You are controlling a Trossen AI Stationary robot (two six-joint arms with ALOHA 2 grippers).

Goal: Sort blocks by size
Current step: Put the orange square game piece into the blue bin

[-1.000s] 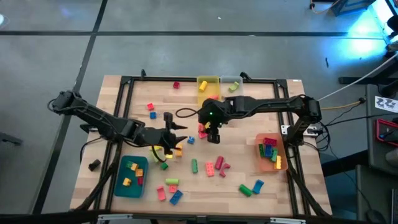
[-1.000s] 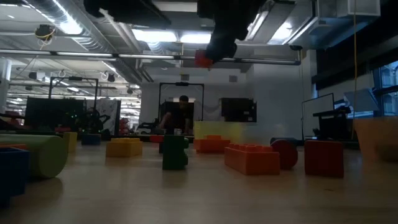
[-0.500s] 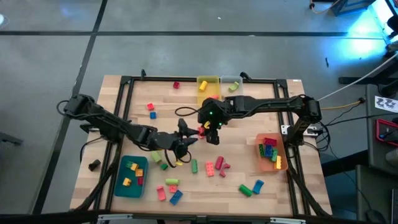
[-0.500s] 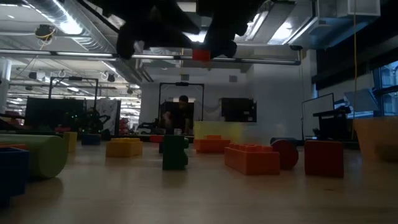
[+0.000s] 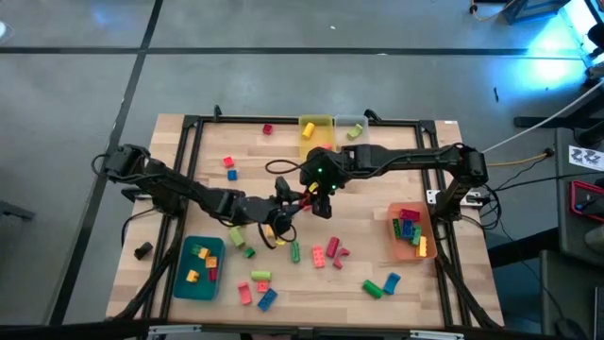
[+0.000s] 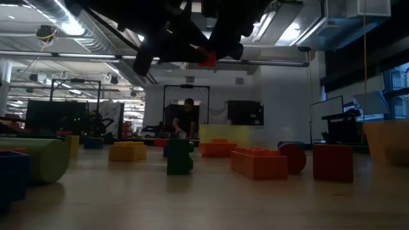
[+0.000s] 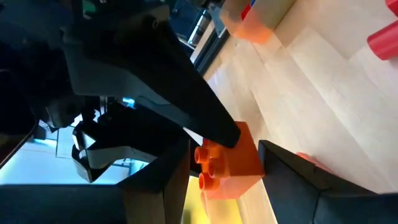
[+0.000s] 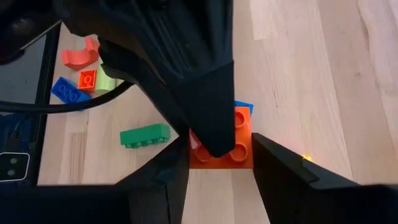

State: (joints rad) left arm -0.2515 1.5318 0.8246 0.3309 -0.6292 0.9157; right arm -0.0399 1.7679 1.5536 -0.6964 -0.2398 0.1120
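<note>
My right gripper (image 5: 319,200) hangs over the middle of the table, shut on a small orange block (image 8: 221,150), which shows high above the tabletop in the low view (image 6: 206,59). My left gripper (image 5: 289,210) is open and has come up to that same block (image 7: 231,167). Its two fingers (image 7: 163,186) stand on either side of the block. One left finger (image 8: 205,106) crosses the block's studded face in the right wrist view. Many other blocks (image 5: 294,250) lie loose on the wooden table (image 5: 377,189). My right gripper pinches the orange block by two opposite sides (image 8: 194,155) between its two fingers, which slant downward. The block is lifted clear of the table, its studded face toward the wrist. My left gripper's fingers stand close around the block; I cannot tell whether they touch it.
A teal bin (image 5: 181,274) with small blocks stands near left, an orange bin (image 5: 396,247) with blocks at the right. Yellow (image 5: 316,126) and clear (image 5: 349,126) bins stand at the far edge. Loose blocks (image 5: 373,288) scatter across the near half; a black frame (image 5: 189,142) borders the table.
My left gripper has moved toward the table's right, sinking a little and rolling about its own axis, and has come up to the orange block held by my right gripper. My right gripper and the block have stayed in place.
</note>
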